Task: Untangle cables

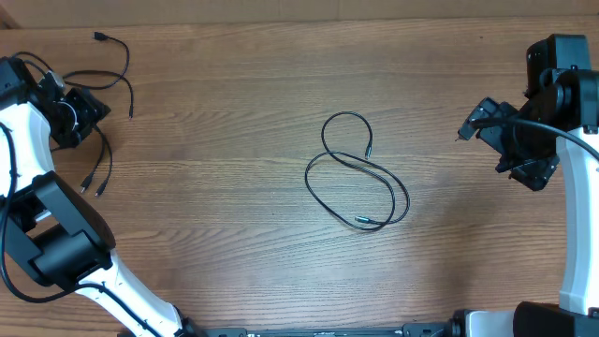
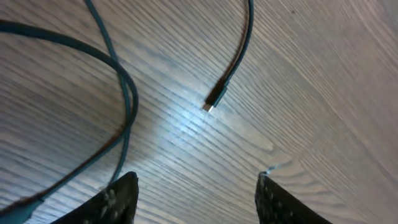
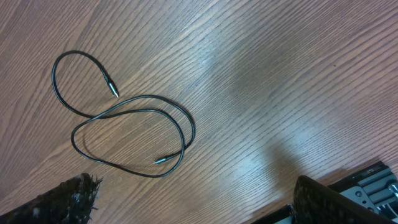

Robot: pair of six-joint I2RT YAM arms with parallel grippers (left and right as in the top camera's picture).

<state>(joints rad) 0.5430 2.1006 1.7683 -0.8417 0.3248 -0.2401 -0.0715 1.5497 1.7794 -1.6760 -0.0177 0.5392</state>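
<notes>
So, left fingers: were apart, gripping nothing, just above cable ends at far-left bench.
Right fingers: were wide apart, empty, at right side.
Looped cable: lay mid-bench, well apart from both.
Other cables: lay loose by left fingers.

Black cables, silver tip on one plug, table warm brown with fine streaky wood grain, arms white with black joints, gripper fingers matte black.
</notes>
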